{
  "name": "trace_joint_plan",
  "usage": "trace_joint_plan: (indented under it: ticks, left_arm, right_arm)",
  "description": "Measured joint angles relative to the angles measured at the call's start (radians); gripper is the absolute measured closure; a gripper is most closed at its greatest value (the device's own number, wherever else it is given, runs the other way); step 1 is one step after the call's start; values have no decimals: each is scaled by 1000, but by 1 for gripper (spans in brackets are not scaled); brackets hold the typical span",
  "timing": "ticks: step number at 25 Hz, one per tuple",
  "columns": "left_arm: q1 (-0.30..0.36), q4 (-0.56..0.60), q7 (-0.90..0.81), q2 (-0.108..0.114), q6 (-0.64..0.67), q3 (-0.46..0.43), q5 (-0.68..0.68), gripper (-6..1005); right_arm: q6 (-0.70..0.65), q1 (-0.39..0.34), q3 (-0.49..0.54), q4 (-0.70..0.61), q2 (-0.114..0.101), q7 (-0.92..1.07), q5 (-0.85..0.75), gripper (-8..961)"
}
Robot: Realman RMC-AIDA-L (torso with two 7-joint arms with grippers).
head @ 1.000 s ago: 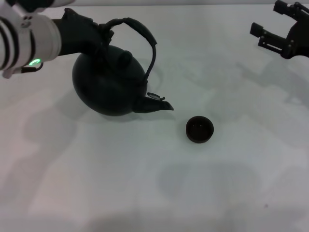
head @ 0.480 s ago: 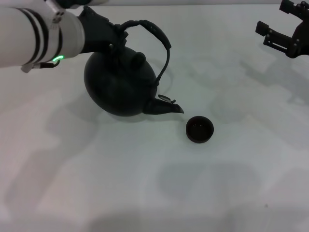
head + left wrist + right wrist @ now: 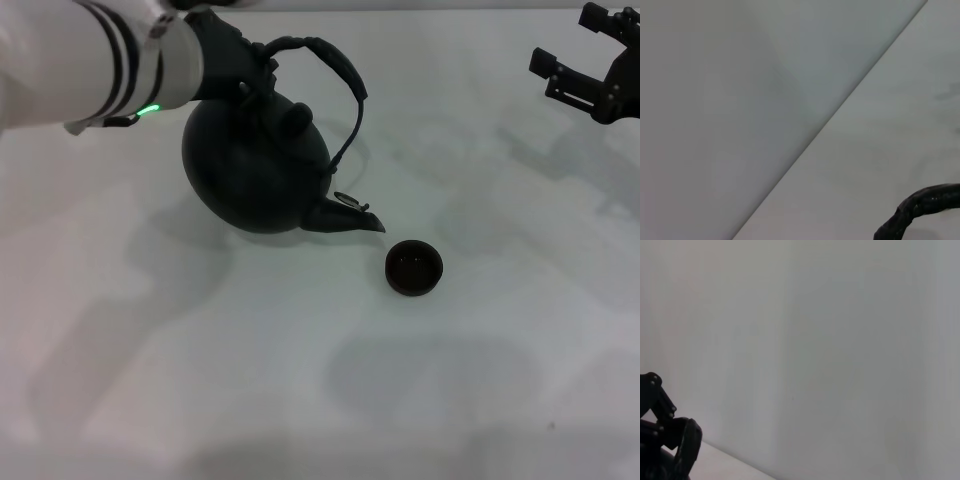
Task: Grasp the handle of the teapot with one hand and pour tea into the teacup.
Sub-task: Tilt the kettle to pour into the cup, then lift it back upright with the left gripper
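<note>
The matte-black teapot (image 3: pixel 255 170) hangs tilted above the white table (image 3: pixel 300 380), its short spout (image 3: pixel 352 217) pointing down and right toward the teacup (image 3: pixel 413 267). My left gripper (image 3: pixel 250 75) is shut on the left end of the arched handle (image 3: pixel 335 70); a piece of that handle (image 3: pixel 920 207) shows in the left wrist view. The small dark teacup stands upright on the table, a short gap right of and below the spout tip. My right gripper (image 3: pixel 585 65) stays parked open at the far right, well away from both.
The white table runs to a pale wall at the back. Shadows of the arms lie on the table in front of the cup. Part of a dark gripper (image 3: pixel 667 440) shows in the right wrist view against the wall.
My left arm has carried the teapot to the right, bringing the spout closer to the teacup. The cup and the right arm have stayed put.
</note>
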Motion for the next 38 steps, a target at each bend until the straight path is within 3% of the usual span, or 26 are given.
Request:
trace_joint_plan:
  ticks: [38]
  left_arm:
    - [-146,-63,-30,0,51,50,16,899]
  right_arm:
    - [-5,6,26,42,0,-17,12,93]
